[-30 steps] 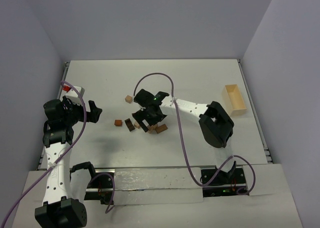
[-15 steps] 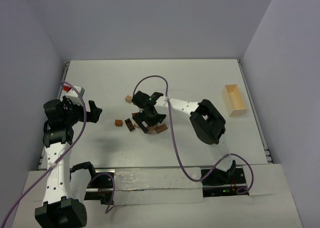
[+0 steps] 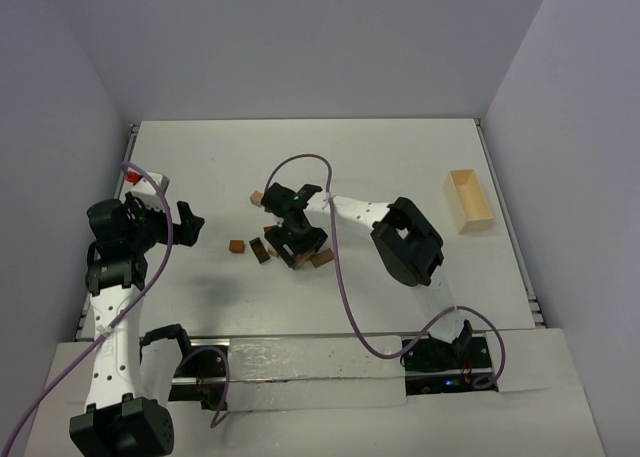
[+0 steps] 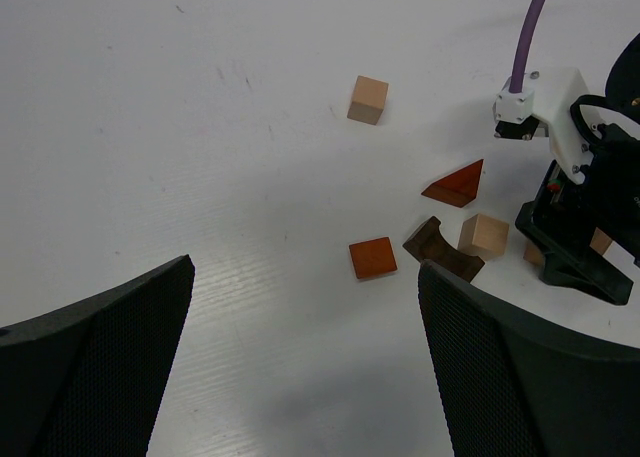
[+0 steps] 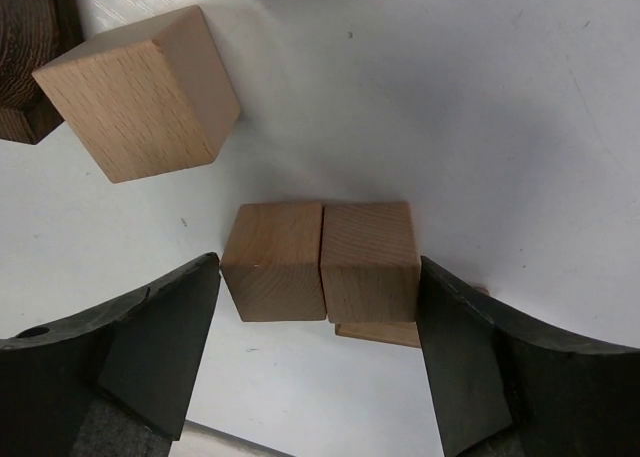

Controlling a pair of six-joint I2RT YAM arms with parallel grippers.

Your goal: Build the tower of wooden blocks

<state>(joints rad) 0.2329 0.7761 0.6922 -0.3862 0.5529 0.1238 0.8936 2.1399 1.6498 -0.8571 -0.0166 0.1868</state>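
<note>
Right now the right gripper is down on the table among the scattered blocks. Its jaws stand on either side of a pair of tan cubes that lie flush against each other. The pair's long axis runs straight from one finger to the other, so the seam between the cubes lies square across the line of the squeeze. Each finger meets, or all but meets, the outer face of its cube. We cannot tell whether any pressure is on, and both cubes rest on the table.

A flat tan piece shows at the edge of the right-hand cube; whether it lies under or beside that cube we cannot say. Another tan cube sits just beside the pair, apart from it.

From the left wrist we also see a triangular roof piece, a reddish-brown square block, a dark brown block and a lone tan cube farther off. Nothing is stacked that we can see, so we judge the tower not yet begun.

The left gripper is spread wide and empty, well apart at the left side. The right arm is plainly the nearer one.

We judge that any squeeze would pass through the seam, so the pair could hinge there on a lift.
</note>
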